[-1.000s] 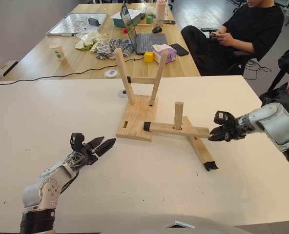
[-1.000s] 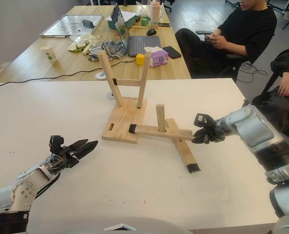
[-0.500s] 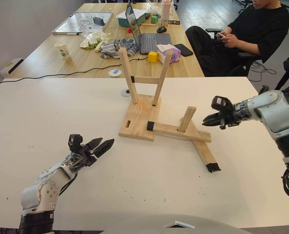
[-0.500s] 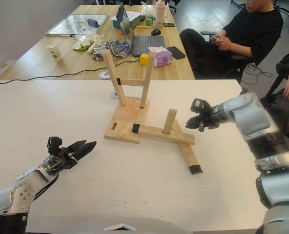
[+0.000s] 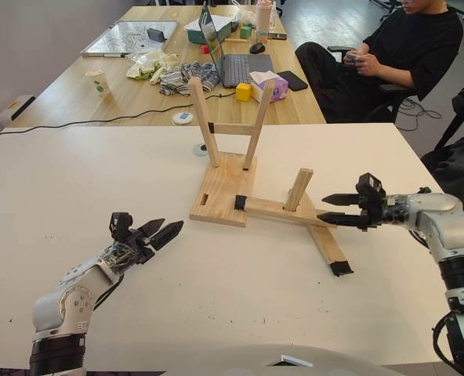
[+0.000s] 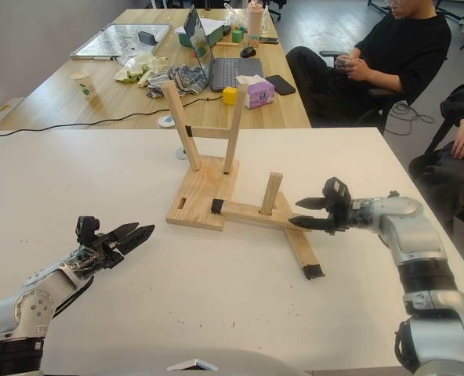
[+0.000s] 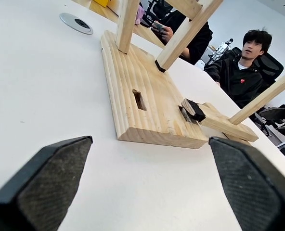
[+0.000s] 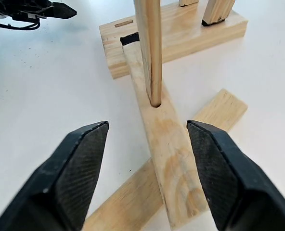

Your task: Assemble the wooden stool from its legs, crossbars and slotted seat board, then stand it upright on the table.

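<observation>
The slotted seat board (image 5: pixel 219 190) lies flat on the white table (image 5: pixel 75 180). Two legs joined by a crossbar (image 5: pixel 230 128) stand upright in its far end. A second leg (image 5: pixel 283 211) lies flat with its black-capped end against the board, and a short crossbar (image 5: pixel 299 189) sticks up from it at a tilt. Another leg (image 5: pixel 326 249) lies under it. My right gripper (image 5: pixel 323 209) is open, its fingers straddling the lying leg's (image 8: pixel 164 139) free end without closing on it. My left gripper (image 5: pixel 168 229) is open, low over the table, left of the board (image 7: pixel 147 106).
A round grommet (image 5: pixel 200 149) sits in the table behind the board. A second wooden table (image 5: pixel 75 94) behind carries a laptop (image 5: pixel 232 55), a cup, cloths and boxes. A cable runs along the gap. People sit at the right.
My right gripper let go of the lying leg's end, rose, then came back down and now stands open around that end. The short crossbar has tilted. The left arm barely moved.
</observation>
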{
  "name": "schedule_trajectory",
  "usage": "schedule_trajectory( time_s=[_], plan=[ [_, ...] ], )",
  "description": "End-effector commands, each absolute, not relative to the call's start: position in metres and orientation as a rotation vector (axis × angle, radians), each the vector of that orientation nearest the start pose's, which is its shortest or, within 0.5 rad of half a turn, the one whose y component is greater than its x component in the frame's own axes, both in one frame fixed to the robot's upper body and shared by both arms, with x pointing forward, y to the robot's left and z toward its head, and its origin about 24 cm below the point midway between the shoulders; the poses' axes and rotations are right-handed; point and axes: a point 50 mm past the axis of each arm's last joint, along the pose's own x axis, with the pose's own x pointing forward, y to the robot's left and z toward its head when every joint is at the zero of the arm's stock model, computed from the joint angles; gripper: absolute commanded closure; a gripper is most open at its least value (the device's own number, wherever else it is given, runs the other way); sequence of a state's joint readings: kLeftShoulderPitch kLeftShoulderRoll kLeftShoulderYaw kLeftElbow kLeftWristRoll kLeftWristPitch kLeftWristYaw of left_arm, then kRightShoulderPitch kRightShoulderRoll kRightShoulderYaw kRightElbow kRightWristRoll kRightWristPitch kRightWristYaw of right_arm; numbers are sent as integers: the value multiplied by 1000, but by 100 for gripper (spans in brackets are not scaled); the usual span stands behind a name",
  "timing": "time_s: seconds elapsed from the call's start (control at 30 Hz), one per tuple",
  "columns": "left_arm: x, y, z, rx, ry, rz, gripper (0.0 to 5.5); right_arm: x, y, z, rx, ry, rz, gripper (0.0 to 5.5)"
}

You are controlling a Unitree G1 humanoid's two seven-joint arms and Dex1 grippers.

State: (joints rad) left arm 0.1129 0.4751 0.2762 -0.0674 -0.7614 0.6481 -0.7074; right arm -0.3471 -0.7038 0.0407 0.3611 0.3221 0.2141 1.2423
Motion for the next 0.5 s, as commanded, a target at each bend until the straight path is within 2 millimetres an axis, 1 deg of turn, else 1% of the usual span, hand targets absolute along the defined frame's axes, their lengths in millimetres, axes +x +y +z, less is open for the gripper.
schedule_trajectory(
  time_s=[0.03,0.23,0.5],
  plan=[
    [214,250,46,-460,415,-564,103,281,-248,68,-225,310,1037,250],
    [218,251,49,-444,426,-591,103,280,-247,50,-280,325,1041,250],
    [219,249,51,-442,433,-608,103,285,-256,38,-297,356,994,250]
  ],
)
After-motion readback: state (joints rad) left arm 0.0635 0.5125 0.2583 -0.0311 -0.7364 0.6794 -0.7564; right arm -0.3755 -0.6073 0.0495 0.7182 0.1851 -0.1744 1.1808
